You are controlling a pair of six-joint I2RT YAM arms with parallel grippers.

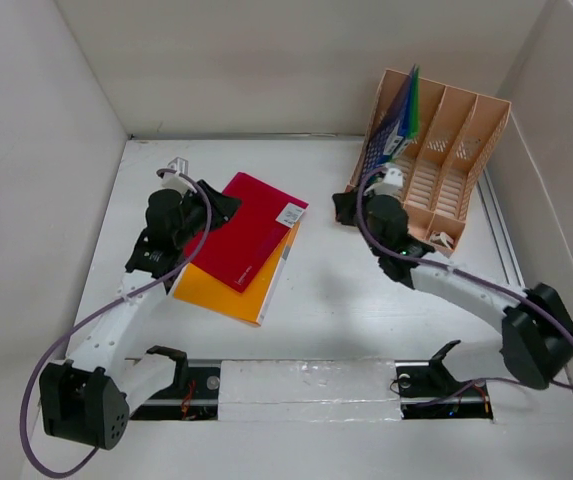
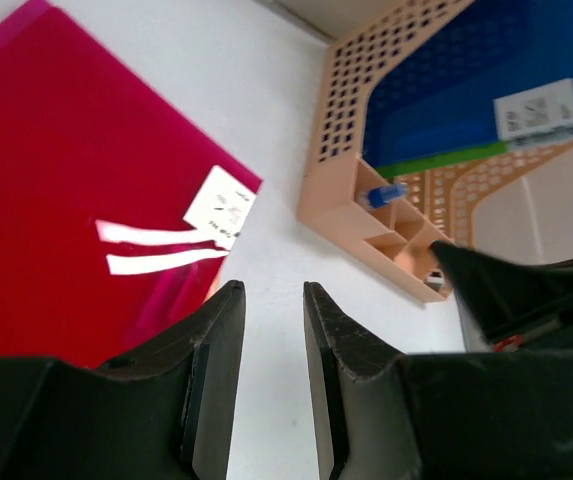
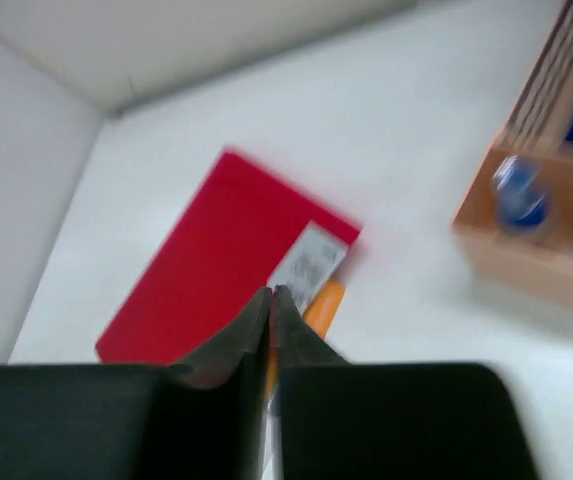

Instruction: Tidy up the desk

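Desk [image 1: 346,310]: the white tabletop fills the whole floor of the top view. White wall panels [image 1: 266,60] stand on its left, far and right sides, and the arm bases sit at the near edge.

Left gripper [image 1: 228,207] [image 2: 274,330]: partly spread, with a modest gap between the pads and nothing in it. It sits over the upper-left edge of the red notebook [image 1: 256,228] [image 2: 66,210] and points toward the rack. Contact with the cover can't be judged.

Right gripper [image 1: 342,208] [image 3: 271,310]: fingers pressed tip to tip, gripping nothing that I can see. It's just beside the near-left corner of the peach file rack [image 1: 446,160] [image 2: 341,210] and faces back toward the notebooks. The right wrist view is motion-blurred.

The red notebook lies flat and skewed, left of centre. It's stacked on an orange notebook [image 1: 228,288] [image 3: 323,303] that sticks out on the near side. A white label [image 1: 291,213] [image 2: 219,205] [image 3: 306,265] is on the red notebook's right corner.

The rack is in the far-right corner of the desk, and its slots run diagonally. A blue folder [image 1: 394,118] [image 2: 466,85] and a green folder [image 1: 415,105] [image 2: 486,155] stand in the leftmost slot. There's a small blue item [image 2: 381,194] [image 3: 516,195] in the front of that slot, but I can't identify it.
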